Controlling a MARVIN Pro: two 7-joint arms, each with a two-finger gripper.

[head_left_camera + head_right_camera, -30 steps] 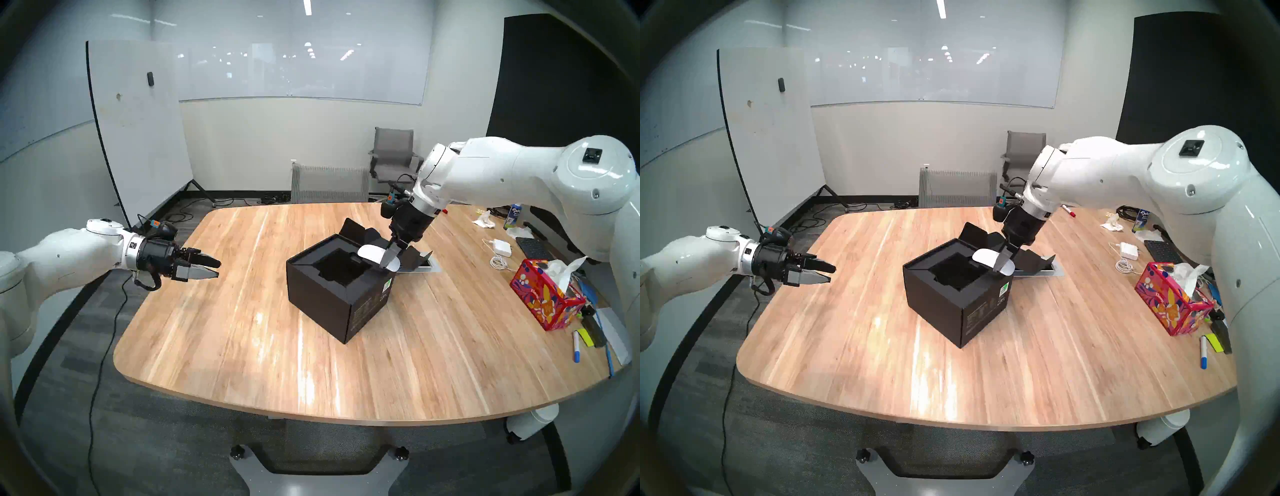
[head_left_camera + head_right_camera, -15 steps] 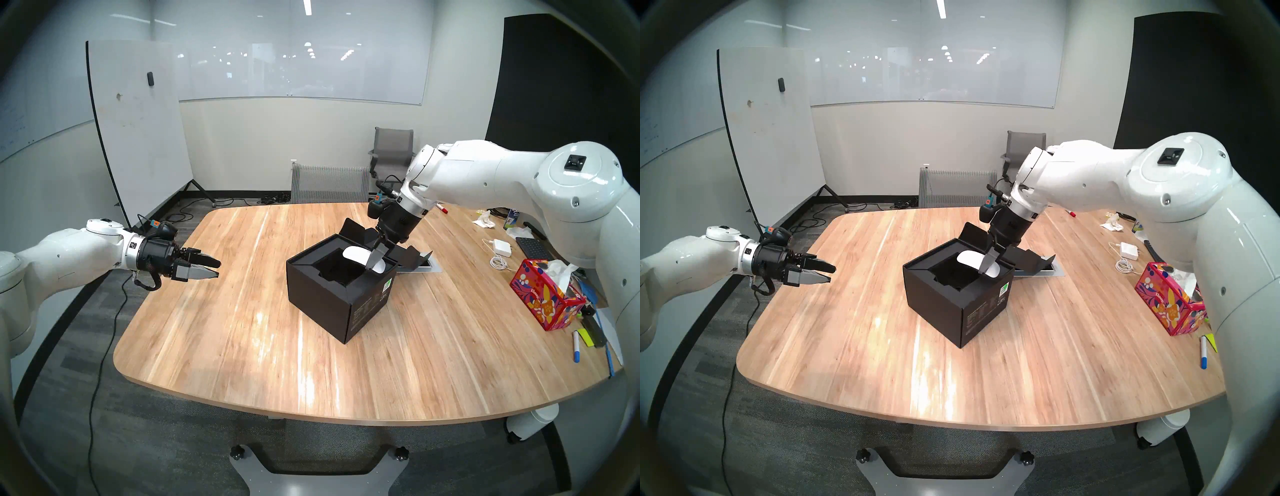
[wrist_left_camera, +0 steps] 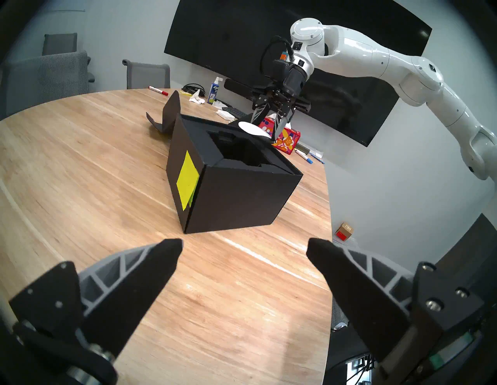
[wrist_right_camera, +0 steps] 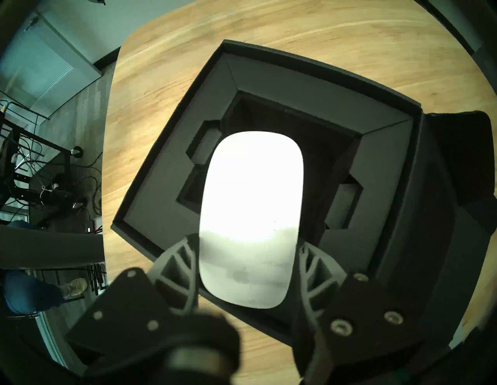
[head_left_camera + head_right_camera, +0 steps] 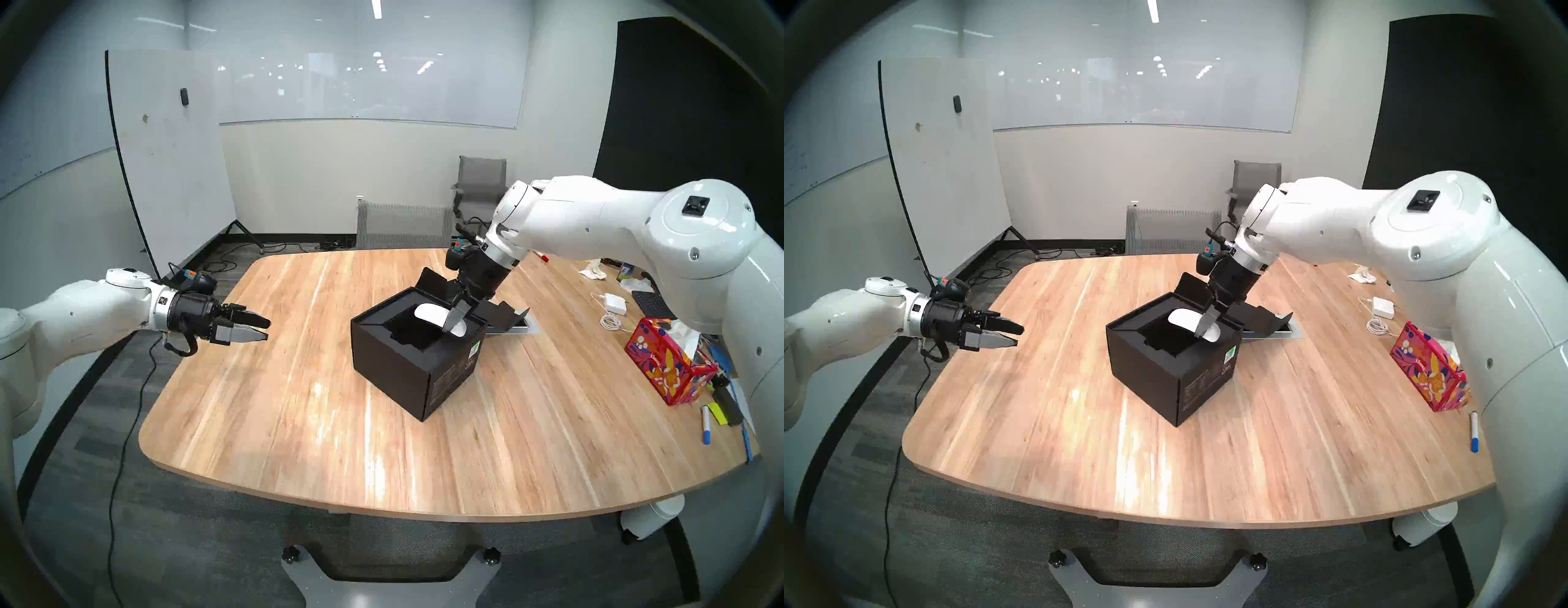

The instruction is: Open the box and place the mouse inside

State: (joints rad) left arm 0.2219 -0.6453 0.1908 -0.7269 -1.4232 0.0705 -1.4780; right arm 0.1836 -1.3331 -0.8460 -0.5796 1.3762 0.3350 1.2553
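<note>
While the left fingers point(image 5: 259, 327) hang open and empty, the right fingers point(image 5: 453, 323) grip the mouse point(image 5: 432, 316) above the open box point(image 5: 407, 365); lowering into its recess seems next.

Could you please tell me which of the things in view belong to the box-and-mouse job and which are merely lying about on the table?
Part of the job:
- black box, lid open
- white mouse, held over it by the right gripper

Lying about:
- red floral tissue box
- white power adapter
- blue marker
- spray bottle
</note>
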